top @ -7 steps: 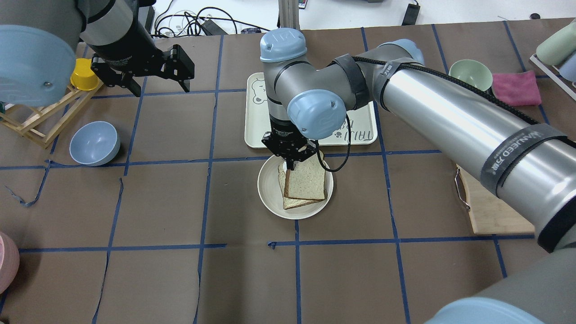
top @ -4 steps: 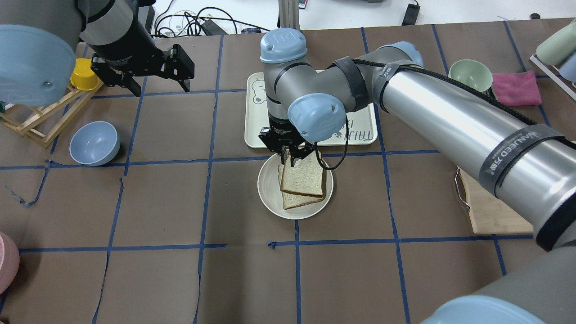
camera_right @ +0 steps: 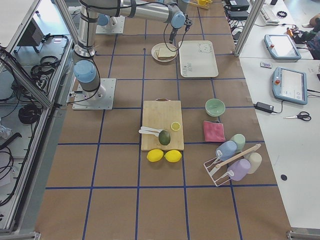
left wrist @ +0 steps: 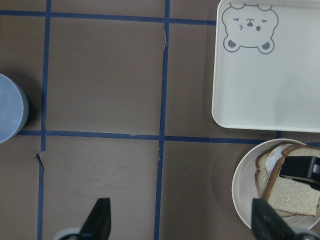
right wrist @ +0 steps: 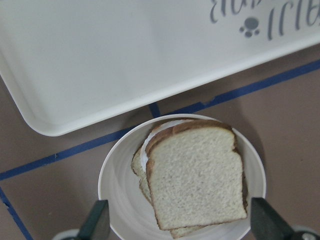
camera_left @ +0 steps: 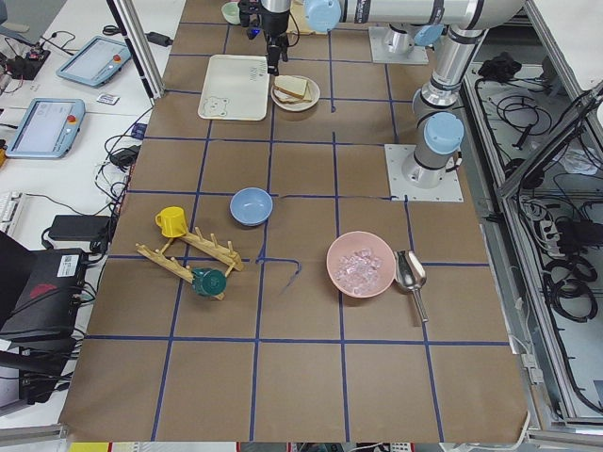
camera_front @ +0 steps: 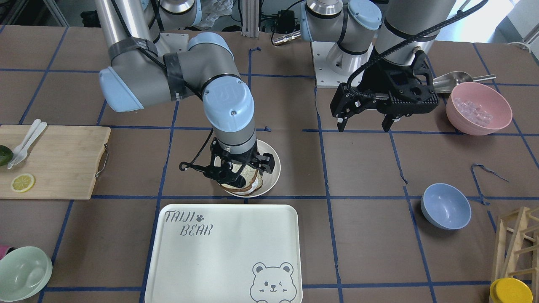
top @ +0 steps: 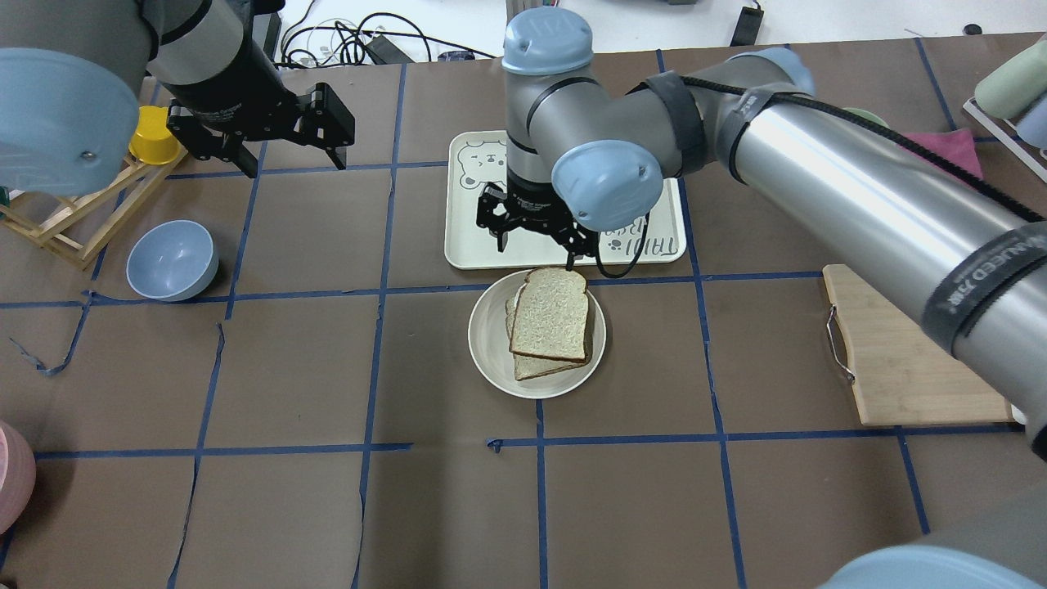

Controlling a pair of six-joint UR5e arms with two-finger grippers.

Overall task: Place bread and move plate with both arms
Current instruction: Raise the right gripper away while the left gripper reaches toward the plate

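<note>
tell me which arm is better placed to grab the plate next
Right, most likely. The right arm has its jaws open above the plate, where the bread lies. The left arm hangs well off to the side.

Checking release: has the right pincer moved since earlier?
Yes: black right pincer rose a little but is still over the round cream plate.

Pale, speckled bread (top: 550,315) with a dark brown crust lies over a lighter-crusted slice (top: 532,370) on a cream-white plate (top: 489,339). The cream tray (top: 470,241) bears a grey bear face and lettering. Blue tape grids the brown table (top: 286,368). A blue bowl (top: 172,260), a pink bowl (camera_front: 476,126) and a yellow cup (top: 154,135) add colour. The left arm (top: 192,37) and right arm (top: 818,176) are silver-grey with light-blue caps, the left gripper (top: 294,167) and right gripper (top: 536,252) black.
</note>
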